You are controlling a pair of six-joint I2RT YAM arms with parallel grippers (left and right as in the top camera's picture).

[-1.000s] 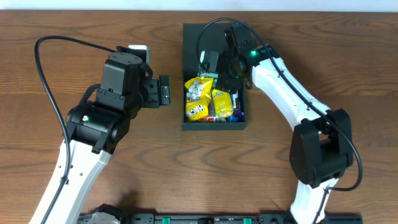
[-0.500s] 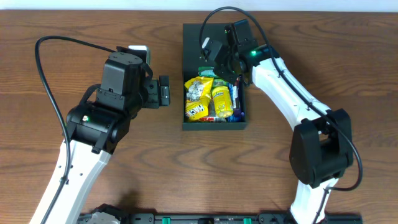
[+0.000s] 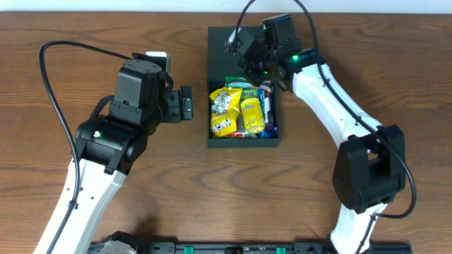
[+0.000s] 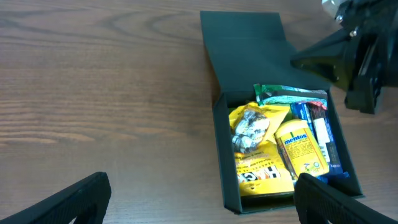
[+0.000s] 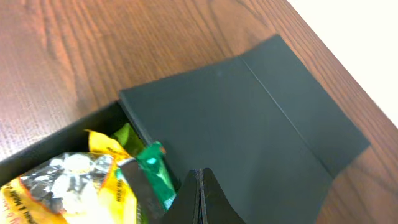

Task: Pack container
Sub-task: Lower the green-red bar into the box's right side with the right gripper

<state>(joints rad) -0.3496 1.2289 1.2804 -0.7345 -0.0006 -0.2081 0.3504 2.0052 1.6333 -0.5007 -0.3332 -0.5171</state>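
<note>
Container [image 3: 244,142] holds snack packets [image 3: 236,106], far lid flap [image 3: 222,46] open: you likely only have closing left; right tool [image 5: 199,180] pinched together, left tool [image 3: 187,104] spread, both empty.

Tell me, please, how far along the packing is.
Done: snacks fill the container. In hand: nothing; the right gripper is shut, empty, above the open lid; the left gripper is open beside the container. Left: closing the lid.
</note>
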